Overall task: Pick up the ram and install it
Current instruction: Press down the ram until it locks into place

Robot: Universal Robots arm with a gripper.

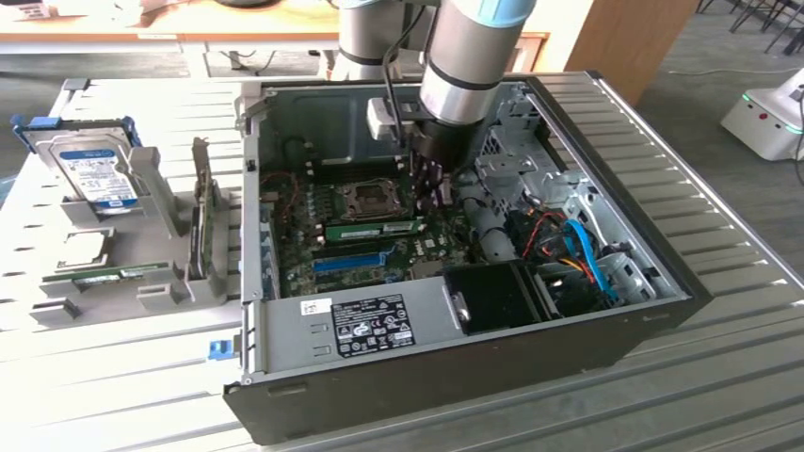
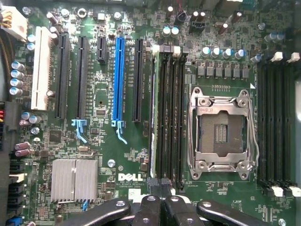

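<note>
In the exterior view we see the ram [image 1: 380, 229] seated on the motherboard [image 1: 329, 247] beside the arm, while the wrist view shows our closed claw [image 2: 160, 207] above the memory slots [image 2: 168, 113].

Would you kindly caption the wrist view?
Shut hand over a motherboard, its memory stick standing in a slot.
</note>
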